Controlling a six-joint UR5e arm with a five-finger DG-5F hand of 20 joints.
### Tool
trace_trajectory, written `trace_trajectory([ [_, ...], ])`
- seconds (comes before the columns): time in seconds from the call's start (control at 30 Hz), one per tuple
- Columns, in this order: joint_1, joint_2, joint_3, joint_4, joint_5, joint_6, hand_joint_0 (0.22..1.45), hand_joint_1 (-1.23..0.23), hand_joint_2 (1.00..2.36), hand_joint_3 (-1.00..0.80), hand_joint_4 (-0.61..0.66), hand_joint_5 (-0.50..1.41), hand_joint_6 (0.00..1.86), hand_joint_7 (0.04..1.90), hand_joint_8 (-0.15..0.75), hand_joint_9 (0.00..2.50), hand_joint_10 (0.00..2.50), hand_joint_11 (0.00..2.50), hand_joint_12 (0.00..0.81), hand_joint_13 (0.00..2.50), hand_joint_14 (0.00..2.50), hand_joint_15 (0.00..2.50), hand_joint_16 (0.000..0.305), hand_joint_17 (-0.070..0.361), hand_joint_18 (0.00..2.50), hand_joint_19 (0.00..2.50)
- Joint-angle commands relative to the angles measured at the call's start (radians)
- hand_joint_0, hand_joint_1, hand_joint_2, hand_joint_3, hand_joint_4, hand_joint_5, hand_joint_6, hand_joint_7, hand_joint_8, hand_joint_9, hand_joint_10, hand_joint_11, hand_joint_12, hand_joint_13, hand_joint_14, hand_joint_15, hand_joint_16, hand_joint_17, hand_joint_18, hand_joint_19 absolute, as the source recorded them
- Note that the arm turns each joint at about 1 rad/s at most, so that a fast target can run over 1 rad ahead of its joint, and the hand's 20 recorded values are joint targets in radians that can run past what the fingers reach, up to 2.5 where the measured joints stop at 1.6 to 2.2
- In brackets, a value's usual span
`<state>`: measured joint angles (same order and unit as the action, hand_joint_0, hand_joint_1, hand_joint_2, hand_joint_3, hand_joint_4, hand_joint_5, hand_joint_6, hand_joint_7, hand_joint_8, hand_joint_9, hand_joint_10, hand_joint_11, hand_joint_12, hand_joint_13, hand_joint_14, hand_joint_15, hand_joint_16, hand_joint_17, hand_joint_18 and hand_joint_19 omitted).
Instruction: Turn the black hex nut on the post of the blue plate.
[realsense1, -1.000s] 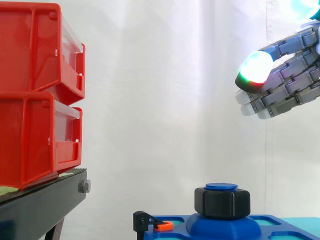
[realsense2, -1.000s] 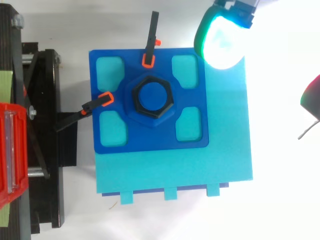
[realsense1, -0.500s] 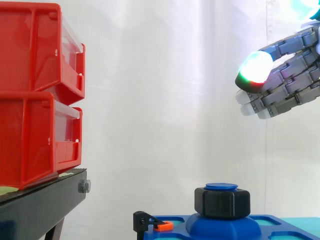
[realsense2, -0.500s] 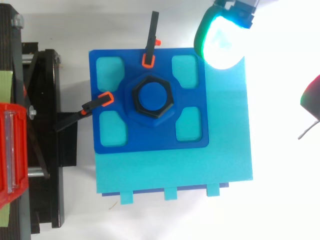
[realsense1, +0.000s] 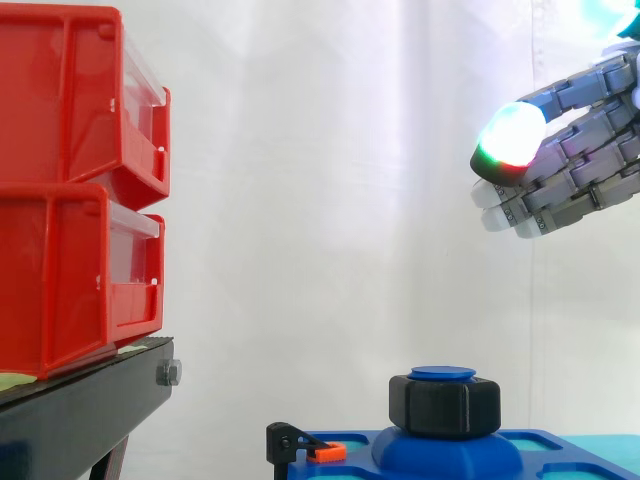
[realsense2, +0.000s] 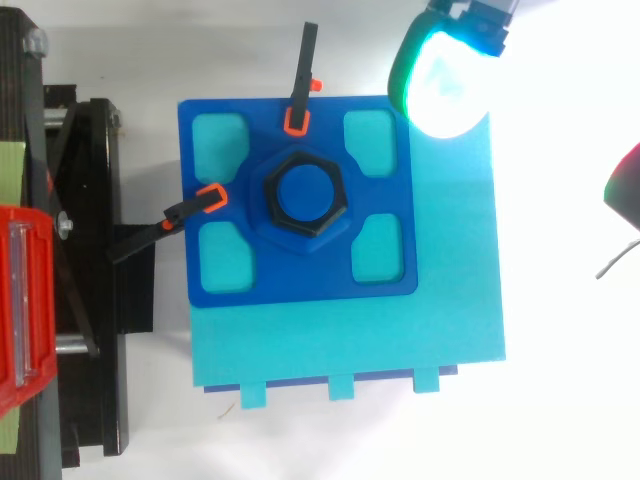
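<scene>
The black hex nut (realsense1: 444, 404) sits on the blue post (realsense2: 304, 193) at the middle of the blue plate (realsense2: 300, 280). My hand (realsense1: 580, 180) hangs high above and to the right of the nut, well clear of it. Its fingers are relaxed and hold nothing. One glowing fingertip (realsense2: 445, 80) hangs over the plate's far right corner in the top view.
Two black clamps with orange tips (realsense2: 300, 90) (realsense2: 185, 212) pin the plate at its back and left edges. The plate lies on a cyan base (realsense2: 450, 300). Stacked red bins (realsense1: 70, 190) stand on a black stand (realsense1: 80, 410) to the left.
</scene>
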<state>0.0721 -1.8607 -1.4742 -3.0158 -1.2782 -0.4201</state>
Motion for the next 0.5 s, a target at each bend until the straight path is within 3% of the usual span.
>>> trace_trajectory([
  [0.0, 0.000, 0.000, 0.000, 0.000, -0.001, 0.000, 0.46, -0.40, 1.00, -0.50, 0.17, -0.24, 0.50, 0.96, 0.220, 0.35, 0.00, 0.03, 0.325, 0.25, 0.00, 0.00, 0.050, 0.112, 0.01, 0.12],
  [0.47, 0.000, 0.000, 0.000, 0.000, 0.000, 0.000, 0.46, -0.39, 1.00, -0.50, 0.17, -0.24, 0.50, 0.96, 0.222, 0.34, 0.00, 0.03, 0.325, 0.25, 0.00, 0.00, 0.051, 0.114, 0.05, 0.13],
])
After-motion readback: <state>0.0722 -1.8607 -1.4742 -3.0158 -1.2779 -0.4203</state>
